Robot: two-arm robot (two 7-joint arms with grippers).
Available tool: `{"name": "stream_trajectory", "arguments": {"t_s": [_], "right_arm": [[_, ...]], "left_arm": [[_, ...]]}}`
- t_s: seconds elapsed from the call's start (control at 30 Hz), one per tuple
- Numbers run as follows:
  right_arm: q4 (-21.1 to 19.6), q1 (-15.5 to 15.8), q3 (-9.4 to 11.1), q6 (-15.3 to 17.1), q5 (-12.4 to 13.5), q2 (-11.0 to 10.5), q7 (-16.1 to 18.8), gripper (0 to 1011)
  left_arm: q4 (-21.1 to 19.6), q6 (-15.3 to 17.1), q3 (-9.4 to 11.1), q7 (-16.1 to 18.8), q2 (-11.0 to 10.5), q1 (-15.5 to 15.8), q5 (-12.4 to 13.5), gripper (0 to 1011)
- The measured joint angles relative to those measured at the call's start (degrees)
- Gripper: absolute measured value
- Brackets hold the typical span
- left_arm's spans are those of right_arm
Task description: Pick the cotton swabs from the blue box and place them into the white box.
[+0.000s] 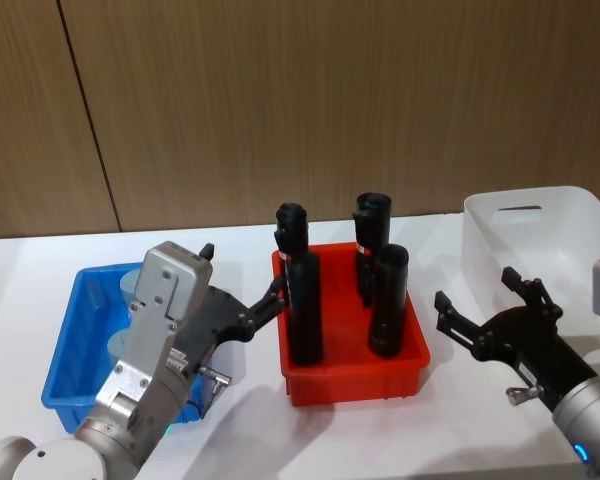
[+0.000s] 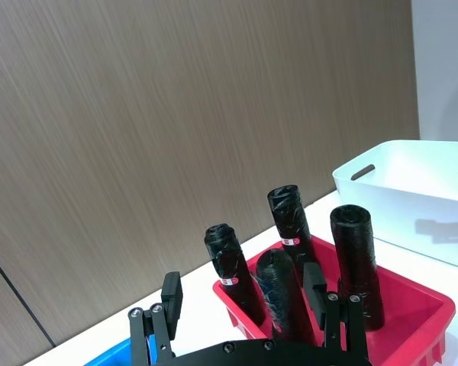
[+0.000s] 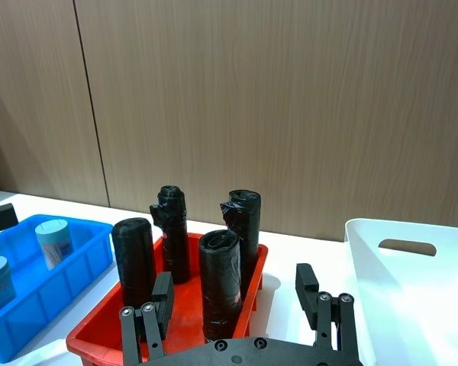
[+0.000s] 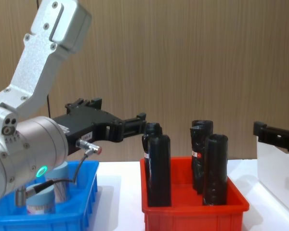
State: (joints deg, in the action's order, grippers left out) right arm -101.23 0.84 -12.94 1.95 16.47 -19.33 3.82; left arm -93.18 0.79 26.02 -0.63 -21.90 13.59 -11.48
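Observation:
Two cotton swabs jars (image 3: pixel 53 242) with pale blue lids stand in the blue box (image 1: pixel 75 330) at the table's left; the left arm partly hides them in the head view. My left gripper (image 1: pixel 242 272) hovers open and empty above the blue box's right side, fingers pointing toward the red bin. In the chest view it (image 4: pixel 118 111) sits well above the jars (image 4: pixel 41 199). The white box (image 1: pixel 540 235) stands at the far right. My right gripper (image 1: pixel 477 290) is open and empty between the red bin and the white box.
A red bin (image 1: pixel 355 375) holding several upright rolls of black garbage bags stands in the middle, between the blue box and the white box. A wood-panelled wall runs behind the white table. Bare tabletop lies in front of the red bin.

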Motion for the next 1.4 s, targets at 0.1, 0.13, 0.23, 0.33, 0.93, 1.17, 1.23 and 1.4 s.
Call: {"name": "stream_trajectory", "arguments": {"t_s": [0.1, 0.13, 0.23, 0.33, 0.93, 1.17, 1.23, 1.4], "right_arm": [[0.00, 0.00, 0.00, 0.00, 0.00, 0.00, 0.00, 1002], [0.00, 0.00, 0.00, 0.00, 0.00, 0.00, 0.00, 1002], [0.00, 0.00, 0.00, 0.00, 0.00, 0.00, 0.00, 1002], [0.00, 0.00, 0.00, 0.00, 0.00, 0.00, 0.00, 1002], [0.00, 0.00, 0.00, 0.00, 0.00, 0.00, 0.00, 1002], [0.00, 0.00, 0.00, 0.00, 0.00, 0.00, 0.00, 1002], [0.00, 0.00, 0.00, 0.00, 0.00, 0.00, 0.00, 1002], [0.00, 0.00, 0.00, 0.00, 0.00, 0.00, 0.00, 1002]], "left_arm": [[0.00, 0.00, 0.00, 0.00, 0.00, 0.00, 0.00, 1004], [0.00, 0.00, 0.00, 0.00, 0.00, 0.00, 0.00, 1004], [0.00, 0.00, 0.00, 0.00, 0.00, 0.00, 0.00, 1004], [0.00, 0.00, 0.00, 0.00, 0.00, 0.00, 0.00, 1004], [0.00, 0.00, 0.00, 0.00, 0.00, 0.00, 0.00, 1004], [0.00, 0.00, 0.00, 0.00, 0.00, 0.00, 0.00, 1004], [0.00, 0.00, 0.00, 0.00, 0.00, 0.00, 0.00, 1004], [0.00, 0.00, -0.01, 0.00, 0.06, 0.01, 0.00, 1004]]}}
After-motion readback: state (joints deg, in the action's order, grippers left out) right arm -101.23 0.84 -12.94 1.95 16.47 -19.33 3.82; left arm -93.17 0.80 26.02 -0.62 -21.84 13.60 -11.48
